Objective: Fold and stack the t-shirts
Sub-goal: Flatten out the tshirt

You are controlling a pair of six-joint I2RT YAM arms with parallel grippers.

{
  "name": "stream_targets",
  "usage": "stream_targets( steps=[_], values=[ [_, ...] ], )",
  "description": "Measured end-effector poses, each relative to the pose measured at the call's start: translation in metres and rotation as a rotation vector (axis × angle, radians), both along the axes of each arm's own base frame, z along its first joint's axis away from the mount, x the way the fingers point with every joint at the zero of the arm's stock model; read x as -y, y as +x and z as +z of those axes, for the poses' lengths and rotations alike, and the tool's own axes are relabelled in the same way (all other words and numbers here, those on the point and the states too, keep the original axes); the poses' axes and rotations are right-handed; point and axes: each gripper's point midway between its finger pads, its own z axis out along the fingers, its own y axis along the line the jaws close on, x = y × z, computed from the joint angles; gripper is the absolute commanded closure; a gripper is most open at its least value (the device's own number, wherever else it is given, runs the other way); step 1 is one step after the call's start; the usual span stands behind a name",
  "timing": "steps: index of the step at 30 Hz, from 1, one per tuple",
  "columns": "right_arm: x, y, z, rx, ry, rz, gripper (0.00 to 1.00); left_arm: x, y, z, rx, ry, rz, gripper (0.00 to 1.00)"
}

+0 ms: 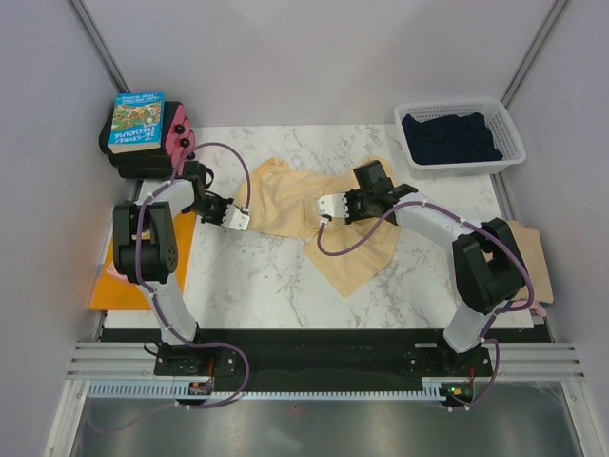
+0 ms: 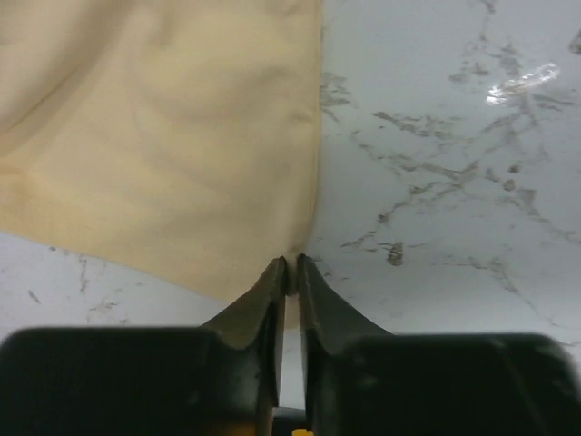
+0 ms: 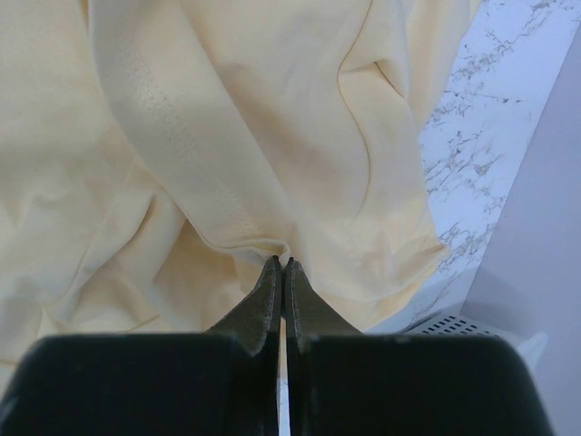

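Observation:
A large pale yellow t-shirt (image 1: 285, 205) lies crumpled across the middle of the marble table (image 1: 247, 276). My left gripper (image 1: 238, 219) is at its left edge. In the left wrist view its jaws (image 2: 292, 263) are shut on the corner of the yellow cloth (image 2: 163, 136). My right gripper (image 1: 328, 207) is over the shirt's middle. Its jaws (image 3: 283, 263) are pinched shut on a raised fold of the yellow fabric (image 3: 227, 118). A dark navy t-shirt (image 1: 452, 138) sits in the white basket (image 1: 514, 143) at the back right. A flat tan sheet lies at the right edge.
A flat orange sheet (image 1: 112, 286) lies by the left arm's base. At the back left corner, a book (image 1: 138, 122) rests on a dark stack with something pink (image 1: 179, 141) beside it. Grey walls close in both sides and the back.

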Motion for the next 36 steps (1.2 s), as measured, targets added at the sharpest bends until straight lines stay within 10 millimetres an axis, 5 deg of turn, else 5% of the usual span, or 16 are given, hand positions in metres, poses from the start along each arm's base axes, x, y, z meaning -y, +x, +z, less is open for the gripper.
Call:
stream_targets(
  steps=[14,20,28,31,36],
  values=[
    [0.003,0.001,0.0,0.003,-0.009,-0.019,1.0,0.02,-0.011,-0.006,-0.075,0.004,-0.059,0.98],
    [0.004,0.001,0.0,0.003,-0.009,-0.019,1.0,0.024,0.002,-0.001,-0.122,-0.039,0.043,0.98],
    [0.007,0.005,0.003,0.022,-0.017,-0.034,1.0,0.023,-0.005,0.0,-0.155,-0.05,0.085,0.98],
    [0.015,0.017,0.011,0.071,-0.021,-0.077,1.0,0.022,0.015,0.019,-0.122,-0.074,0.162,0.98],
    [0.037,0.051,0.044,0.222,-0.013,-0.202,1.0,0.019,0.076,0.085,0.106,-0.161,0.316,0.98]
  ],
)
